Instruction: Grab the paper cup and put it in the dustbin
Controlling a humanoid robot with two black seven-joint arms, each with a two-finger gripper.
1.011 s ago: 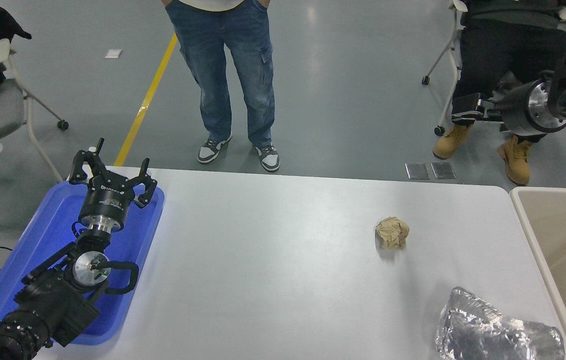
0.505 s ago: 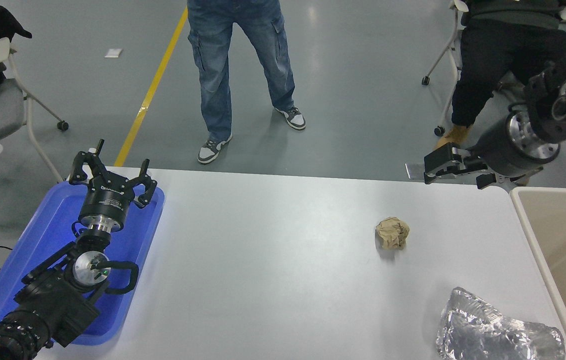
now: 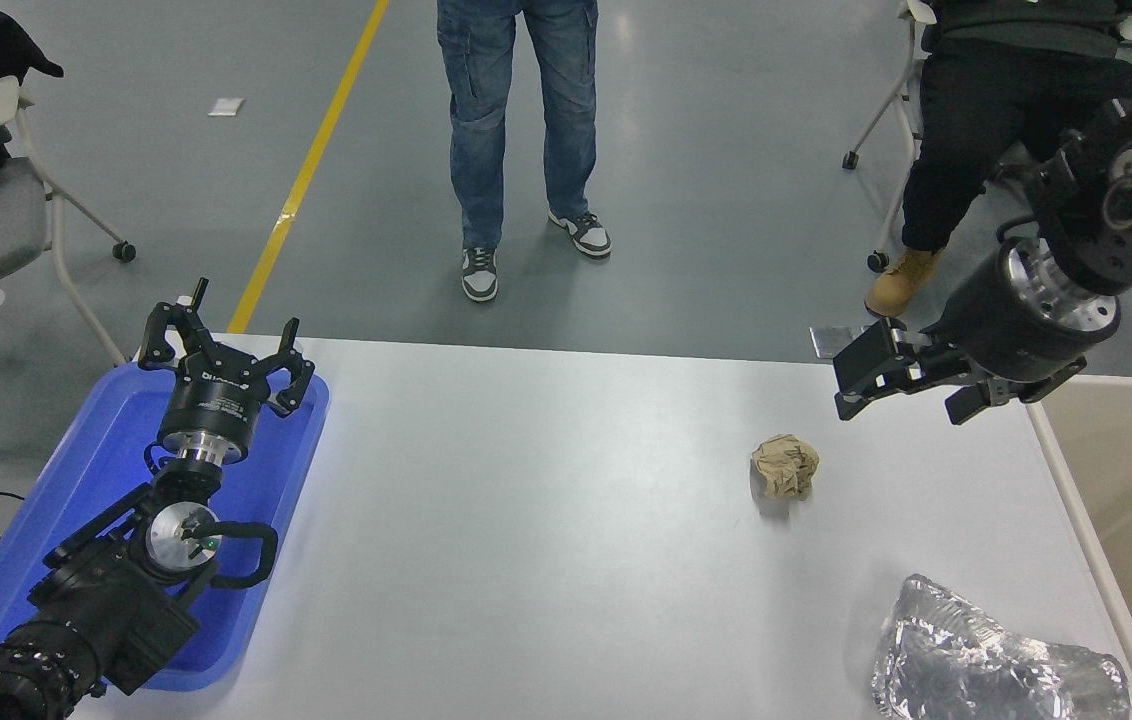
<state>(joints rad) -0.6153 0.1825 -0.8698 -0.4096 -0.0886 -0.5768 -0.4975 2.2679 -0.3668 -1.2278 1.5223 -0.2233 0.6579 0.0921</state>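
Right gripper (image 3: 876,375) is hovering over the table's (image 3: 526,520) far right edge, jaws wide open, empty — dustbin (image 3: 1126,500) just beside; left gripper (image 3: 223,357) is sitting parked over blue tray (image 3: 86,480), jaws apart.

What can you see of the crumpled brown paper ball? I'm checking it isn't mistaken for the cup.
The brown paper ball is a tan, tightly crumpled wad with deep creases, apparently kraft paper. It rests on the white table, right of centre, casting a small shadow. Nothing else touches it; the right gripper hangs apart, up and to its right.
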